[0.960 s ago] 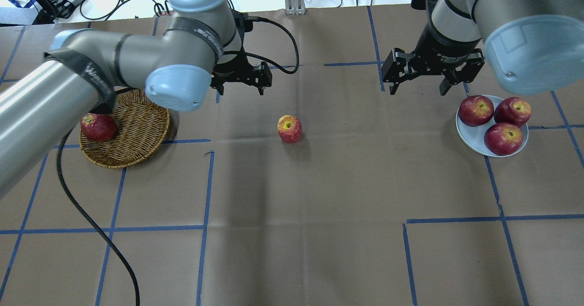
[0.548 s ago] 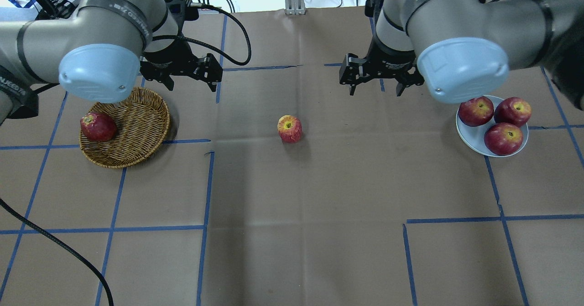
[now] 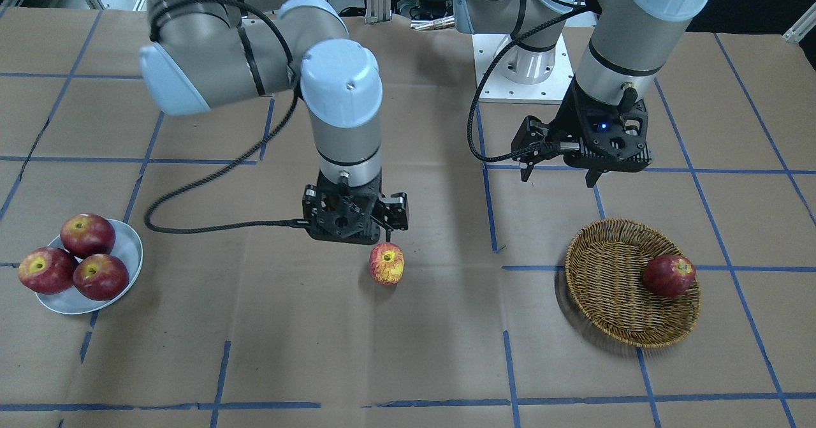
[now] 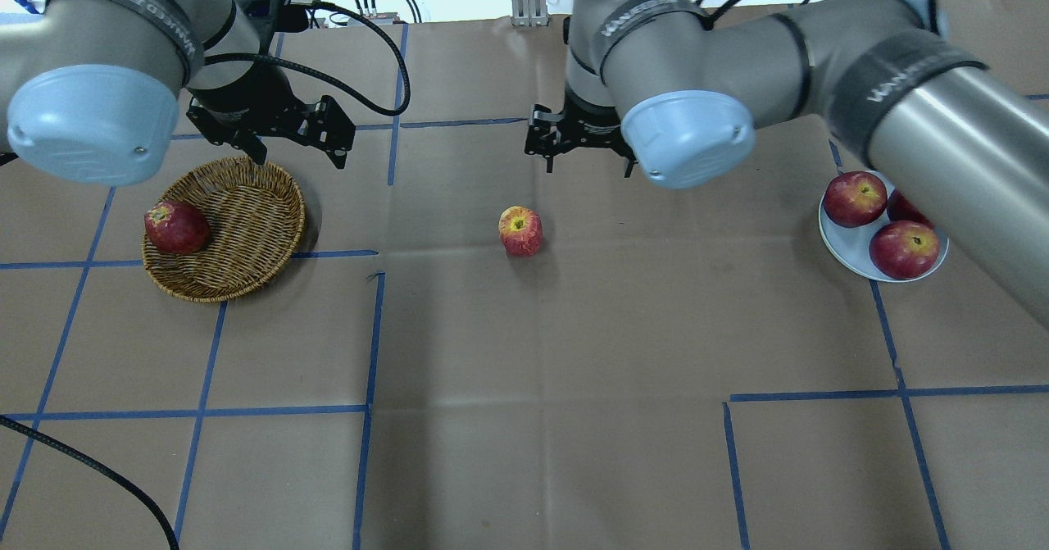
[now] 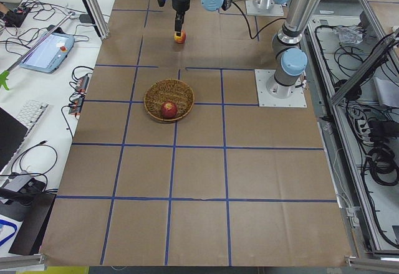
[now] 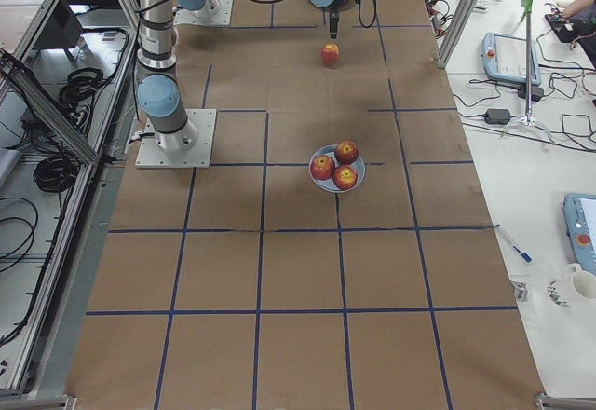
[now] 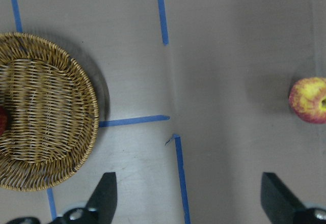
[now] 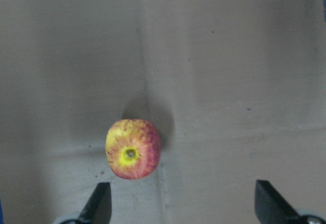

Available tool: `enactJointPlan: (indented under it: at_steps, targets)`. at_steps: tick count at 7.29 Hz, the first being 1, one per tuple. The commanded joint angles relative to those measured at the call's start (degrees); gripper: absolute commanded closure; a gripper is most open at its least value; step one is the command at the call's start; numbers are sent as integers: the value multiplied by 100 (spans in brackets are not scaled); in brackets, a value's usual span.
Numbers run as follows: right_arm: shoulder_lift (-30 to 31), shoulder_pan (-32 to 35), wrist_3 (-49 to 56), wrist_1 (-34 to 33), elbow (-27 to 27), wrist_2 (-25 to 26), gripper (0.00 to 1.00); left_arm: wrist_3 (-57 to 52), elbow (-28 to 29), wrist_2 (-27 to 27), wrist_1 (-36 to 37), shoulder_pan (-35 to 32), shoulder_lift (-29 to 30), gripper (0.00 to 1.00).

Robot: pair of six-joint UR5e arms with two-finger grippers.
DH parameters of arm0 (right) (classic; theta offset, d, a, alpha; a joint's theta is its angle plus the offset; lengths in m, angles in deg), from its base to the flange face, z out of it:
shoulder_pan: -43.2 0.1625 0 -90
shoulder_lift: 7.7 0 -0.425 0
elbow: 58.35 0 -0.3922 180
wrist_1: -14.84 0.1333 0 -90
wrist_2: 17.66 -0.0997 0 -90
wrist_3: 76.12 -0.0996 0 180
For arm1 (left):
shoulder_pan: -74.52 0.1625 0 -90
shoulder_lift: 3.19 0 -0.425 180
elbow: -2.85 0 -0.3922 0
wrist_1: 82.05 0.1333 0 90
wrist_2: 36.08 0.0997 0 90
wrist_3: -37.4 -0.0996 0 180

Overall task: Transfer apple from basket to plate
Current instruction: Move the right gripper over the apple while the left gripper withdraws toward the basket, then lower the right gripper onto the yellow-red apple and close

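The pale red-and-yellow apple (image 4: 520,231) stands alone on the brown paper at mid-table, stem dimple up, outside the wicker basket (image 4: 246,230) at the left. The pale plate (image 4: 848,253) is at the right and holds dark red apples. My right gripper (image 4: 587,167) is open and empty, hovering just beyond the apple and slightly to its right. In the right wrist view the apple (image 8: 133,148) lies low and left between the open fingers (image 8: 99,201). My left gripper (image 4: 299,156) is open and empty at the basket's far right rim.
One dark red apple (image 4: 175,227) lies in the basket's left side. Three dark red apples (image 3: 76,256) fill the plate; my right forearm partly covers one in the overhead view. A black cable (image 4: 82,460) hangs above the near-left of the table. Blue tape lines grid the paper.
My right gripper has swung left from beside the plate to a spot just beyond the pale apple. My left gripper has moved left from mid-table to the basket's far rim. No apple has moved.
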Motion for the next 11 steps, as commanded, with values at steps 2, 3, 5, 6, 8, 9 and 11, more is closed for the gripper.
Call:
enactJointPlan:
  at_steps: [2,3,5,6,8,9,11]
  targets:
    - [-874,269,-304,-671,49,142,0,46,-15,20,16,58,-337,1]
    - [-961,269,-269,-671,31,134,0,64,46,-14,60,49,-293,1]
    - [-1129,268,-233,-671,22,107,0,108,3,-15,-9,49,-310,1]
    - [-1155,260,-216,-671,-57,72,0,108,11,-14,-10,32,-388,1]
    - [-1156,198,-128,-671,-119,46,33,108,-6,12,-19,49,-258,1]
    - [-1156,207,-128,-662,-119,54,45,108,-15,47,-28,41,-257,1]
    - [-1042,181,-128,-610,-67,90,47,151,-24,38,-54,41,-214,1]
